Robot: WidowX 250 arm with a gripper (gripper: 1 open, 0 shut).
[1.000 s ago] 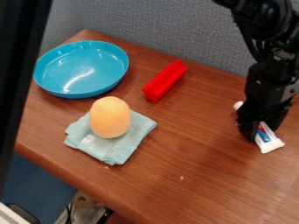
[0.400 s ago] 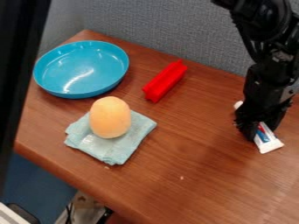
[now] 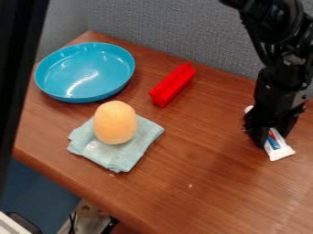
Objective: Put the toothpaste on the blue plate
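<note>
The toothpaste (image 3: 280, 144), a small white tube with red and blue print, lies on the wooden table near the right edge. My black gripper (image 3: 264, 133) has come straight down on the tube's middle. Its fingers stand close together against the tube and cover part of it, and the tube still rests on the table. The blue plate (image 3: 83, 72) is a round glossy turquoise dish at the far left of the table, with nothing in it, well away from the gripper.
A red rectangular block (image 3: 173, 84) lies between the plate and the gripper. An orange egg-shaped object (image 3: 115, 122) sits on a pale teal cloth (image 3: 113, 143) near the front. The table goes on to the right of the toothpaste.
</note>
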